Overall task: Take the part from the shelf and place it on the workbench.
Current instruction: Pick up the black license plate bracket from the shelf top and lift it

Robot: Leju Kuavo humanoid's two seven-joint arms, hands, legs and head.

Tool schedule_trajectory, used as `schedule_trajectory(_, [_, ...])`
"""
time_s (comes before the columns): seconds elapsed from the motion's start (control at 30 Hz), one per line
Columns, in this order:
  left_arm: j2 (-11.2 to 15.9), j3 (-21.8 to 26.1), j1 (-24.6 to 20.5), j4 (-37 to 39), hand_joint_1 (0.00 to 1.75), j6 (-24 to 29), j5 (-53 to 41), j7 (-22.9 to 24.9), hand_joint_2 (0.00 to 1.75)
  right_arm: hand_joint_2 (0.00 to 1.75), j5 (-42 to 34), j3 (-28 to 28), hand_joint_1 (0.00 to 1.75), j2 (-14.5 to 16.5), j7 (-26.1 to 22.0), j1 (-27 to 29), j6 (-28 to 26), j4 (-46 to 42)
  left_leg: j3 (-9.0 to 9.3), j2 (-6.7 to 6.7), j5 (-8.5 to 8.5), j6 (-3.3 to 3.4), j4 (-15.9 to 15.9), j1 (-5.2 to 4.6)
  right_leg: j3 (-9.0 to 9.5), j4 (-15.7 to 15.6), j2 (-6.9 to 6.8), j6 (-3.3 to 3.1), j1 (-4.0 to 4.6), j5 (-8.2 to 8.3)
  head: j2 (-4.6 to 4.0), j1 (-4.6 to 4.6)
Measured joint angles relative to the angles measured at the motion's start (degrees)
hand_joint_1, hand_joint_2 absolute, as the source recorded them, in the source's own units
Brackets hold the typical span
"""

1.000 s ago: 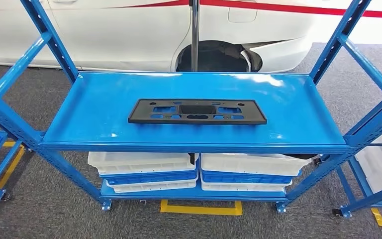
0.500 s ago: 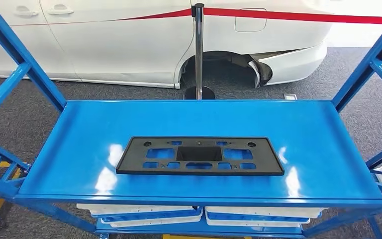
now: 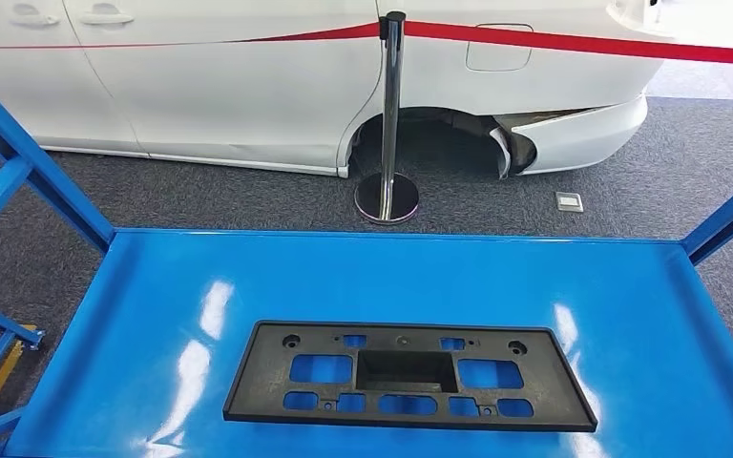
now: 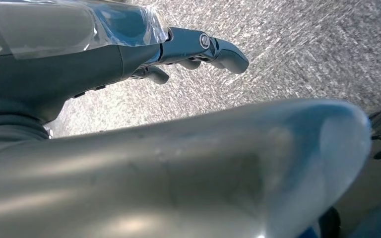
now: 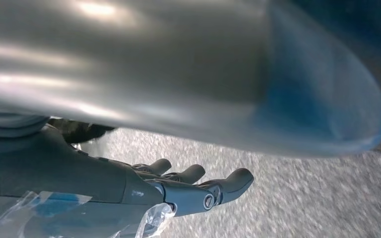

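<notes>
A flat black plastic part with several rectangular cut-outs lies lengthwise on the blue shelf top, close to its near edge. My left hand hangs over grey carpet, its fingers stretched out and holding nothing. Over the same carpet my right hand hangs with its fingers apart and empty. Both hands are well away from the part.
Blue shelf uprights rise at the left and right. Behind the shelf stand a chrome stanchion with a red belt and a white car on grey carpet.
The whole view has shifted: the camera has come closer to the shelf, so the part now sits larger and lower in the picture, and the lower shelf bins have left view.
</notes>
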Motion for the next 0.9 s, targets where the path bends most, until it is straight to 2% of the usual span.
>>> schedule_trajectory(0.03, [0.0, 0.1, 0.1, 0.0, 0.00, -0.2, 0.0, 0.0, 0.00, 0.00, 0.1, 0.0, 0.00, -0.1, 0.0, 0.0, 0.0, 0.0, -0.05, -0.06, -0.13, -0.22, 0.0, -0.05, -0.11, -1.3, 0.07, -0.29, 0.16, 0.95, 0.00, -0.05])
schedule_trajectory(0.07, [-0.1, 0.1, 0.1, 0.0, 0.00, -0.3, 0.0, 0.0, 0.00, 0.00, 0.2, 0.0, 0.00, -0.1, 0.0, -0.1, 0.1, 0.0, -0.17, -0.09, -0.16, -0.44, 0.0, -0.08, -0.26, -1.7, 0.15, -0.55, 0.32, 1.13, 0.00, -0.11])
schedule_trajectory(0.13, [-0.1, 0.3, 0.2, 0.0, 0.00, -0.4, 0.0, 0.0, 0.00, 0.00, 0.2, 0.0, 0.00, -0.1, -0.1, -0.3, 0.2, 0.0, -0.45, 0.06, -0.33, -0.84, 0.2, -0.18, -0.33, -2.0, 0.12, -1.09, 0.01, 1.47, 0.00, -0.12])
schedule_trajectory(0.17, [-0.1, 0.3, 0.2, 0.0, 0.00, -0.5, 0.0, 0.0, 0.00, 0.00, 0.2, 0.0, 0.00, 0.0, -0.1, -0.3, 0.2, 0.1, -0.92, 0.32, -1.20, -1.17, 1.1, -0.18, -0.28, -2.2, 0.00, -1.39, -0.24, 1.67, 0.01, -0.19])
schedule_trajectory(0.2, [-0.1, 0.4, 0.1, 0.0, 0.00, -0.6, 0.0, 0.0, 0.00, 0.00, 0.2, 0.0, 0.00, 0.0, -0.1, -0.4, 0.2, 0.1, -1.93, 0.63, -2.77, -1.57, 3.4, -0.12, -0.24, -2.4, -0.18, -1.66, -0.51, 1.84, 0.02, -0.25])
schedule_trajectory(0.23, [-0.1, 0.4, 0.1, 0.0, 0.00, -0.7, 0.0, -0.1, 0.00, 0.00, 0.2, 0.0, 0.00, 0.0, -0.1, -0.4, 0.3, 0.1, -3.53, 0.99, -4.92, -2.01, 7.0, 0.13, -0.21, -2.6, -0.37, -1.82, -0.60, 1.93, 0.03, -0.31])
schedule_trajectory(0.3, [-0.1, 0.4, 0.0, 0.0, 0.00, -1.0, 0.0, -0.2, 0.00, 0.00, 0.3, 0.0, 0.00, 0.0, 0.0, -0.5, 0.3, 0.1, -7.28, 1.30, -8.75, -2.75, 15.5, 0.60, -0.35, -2.8, -0.68, -1.95, -0.70, 2.03, 0.05, -0.35])
schedule_trajectory(0.33, [-0.1, 0.4, 0.0, 0.0, 0.00, -1.0, 0.0, -0.3, 0.00, 0.00, 0.3, 0.0, 0.00, 0.0, 0.0, -0.5, 0.3, 0.1, -8.37, 1.37, -9.31, -2.92, 18.0, 0.75, -0.36, -2.9, -0.79, -1.96, -0.73, 2.06, 0.05, -0.30])
schedule_trajectory(0.37, [-0.1, 0.5, 0.1, 0.0, 0.00, -1.0, 0.0, -0.4, 0.00, 0.00, 0.3, 0.0, 0.00, 0.0, 0.0, -0.5, 0.3, 0.1, -8.34, 1.42, -8.58, -2.92, 17.9, 0.81, -0.28, -3.0, -0.84, -1.95, -0.74, 2.06, 0.04, -0.23])
schedule_trajectory(0.4, [-0.1, 0.5, 0.1, 0.0, 0.00, -1.0, 0.0, -0.5, 0.00, 0.00, 0.3, 0.0, 0.00, 0.0, 0.0, -0.5, 0.3, 0.1, -7.15, 1.45, -6.60, -2.66, 15.2, 0.77, -0.06, -3.2, -0.80, -1.93, -0.66, 2.04, 0.04, -0.18])
schedule_trajectory(0.43, [-0.1, 0.5, 0.1, 0.0, 0.00, -1.0, 0.0, -0.7, 0.00, 0.00, 0.3, 0.0, 0.00, 0.0, 0.1, -0.5, 0.3, 0.1, -5.22, 1.45, -3.77, -2.02, 10.7, 0.57, 0.29, -3.6, -0.75, -1.90, -0.54, 2.02, 0.04, -0.14])
schedule_trajectory(0.5, [0.2, 0.5, 0.3, 0.2, 0.00, -1.1, 0.0, -0.8, 0.00, 0.00, 0.4, 0.0, 0.00, 0.3, 0.1, -0.3, 0.4, 0.1, -1.63, 1.41, 0.65, -0.01, 2.5, -0.20, 0.66, -4.3, -0.75, -1.72, -0.52, 1.98, 0.04, 0.06])
schedule_trajectory(0.53, [0.4, 0.5, 0.5, 0.3, 0.00, -1.1, 0.0, -0.8, 0.00, 0.00, 0.4, 0.1, 0.00, 0.5, 0.1, -0.1, 0.5, 0.1, -0.90, 1.35, 1.64, 0.75, 0.3, -0.66, 0.43, -4.4, -0.82, -1.60, -0.71, 1.99, 0.03, 0.09])
schedule_trajectory(0.57, [0.5, 0.5, 0.8, 0.4, 0.00, -1.2, 0.0, -0.8, 0.00, 0.00, 0.4, 0.1, 0.00, 0.7, 0.1, 0.2, 0.6, 0.1, -0.80, 1.28, 1.78, 1.20, -0.5, -1.01, -0.18, -4.5, -0.92, -1.43, -1.00, 2.03, 0.02, 0.12])
schedule_trajectory(0.63, [0.6, 0.5, 1.4, 0.5, 0.00, -1.3, 0.0, -0.8, 0.00, 0.00, 0.4, 0.3, 0.00, 0.8, 0.3, 0.5, 0.7, 0.2, -0.50, 1.26, 2.08, 1.19, -2.2, -1.05, -0.98, -4.9, -0.93, -0.97, -1.34, 1.91, 0.02, -0.15])
schedule_trajectory(0.67, [0.7, 0.5, 1.8, 0.6, 0.00, -1.3, -0.1, -0.8, 0.00, 0.00, 0.4, 0.5, 0.00, 0.8, 0.3, 1.0, 0.8, 0.2, 0.62, 1.23, 2.01, 1.01, -4.0, -0.75, -0.52, -5.1, -0.91, -0.85, -1.22, 0.85, 0.03, -0.26])
schedule_trajectory(0.7, [0.7, 0.5, 2.3, 0.6, 0.00, -1.4, -0.1, -0.9, 0.00, 0.00, 0.4, 0.6, 0.00, 0.8, 0.4, 1.6, 0.8, 0.3, 2.26, 1.25, 1.92, 0.84, -5.8, -0.41, 0.53, -4.6, -0.87, -0.83, -1.04, -1.20, 0.03, -0.32])
schedule_trajectory(0.73, [0.7, 0.5, 3.0, 0.7, 0.00, -1.5, -0.2, -0.9, 0.00, 0.00, 0.4, 0.7, 0.00, 0.7, 0.5, 2.3, 0.8, 0.4, 4.17, 1.28, 1.67, 0.71, -7.5, -0.04, 1.70, -2.9, -0.82, -0.90, -0.86, -4.12, 0.04, -0.34])
schedule_trajectory(0.77, [0.7, 0.5, 3.4, 0.7, 0.00, -1.6, -0.3, -0.9, 0.00, 0.00, 0.4, 0.7, 0.00, 0.7, 0.6, 2.7, 0.9, 0.4, 5.65, 1.27, 1.27, 0.55, -8.3, 0.09, 2.45, -0.1, -0.79, -0.90, -0.65, -7.07, 0.04, -0.34])
schedule_trajectory(0.8, [0.7, 0.5, 3.6, 0.7, 0.00, -1.8, -0.3, -0.9, 0.00, 0.00, 0.4, 0.8, 0.00, 0.6, 0.8, 2.7, 1.0, 0.5, 6.61, 1.35, 1.05, 0.53, -8.4, 0.23, 2.46, 3.3, -0.74, -0.74, -0.65, -9.14, 0.04, -0.32])
schedule_trajectory(0.83, [0.6, 0.5, 3.3, 0.7, 0.00, -1.9, -0.3, -0.9, 0.00, 0.00, 0.4, 0.9, 0.00, 0.5, 0.9, 2.5, 1.1, 0.5, 7.09, 1.41, 0.80, 0.44, -8.2, 0.41, 2.06, 6.2, -0.70, -0.44, -0.67, -9.73, 0.04, -0.32])
schedule_trajectory(0.87, [0.6, 0.5, 2.8, 0.7, 0.00, -1.9, -0.4, -0.9, 0.00, 0.00, 0.4, 0.9, 0.00, 0.5, 1.1, 2.0, 1.3, 0.5, 7.12, 1.42, 0.57, 0.25, -7.8, 0.65, 1.62, 7.6, -0.69, -0.05, -0.75, -8.73, 0.04, -0.30])
schedule_trajectory(0.9, [0.6, 0.5, 2.3, 0.7, 0.00, -1.9, -0.4, -0.9, 0.00, 0.00, 0.4, 1.0, 0.00, 0.5, 1.1, 1.6, 1.4, 0.5, 6.90, 1.42, 0.39, 0.03, -7.3, 0.96, 1.50, 7.2, -0.70, 0.38, -0.87, -6.67, 0.04, -0.27])
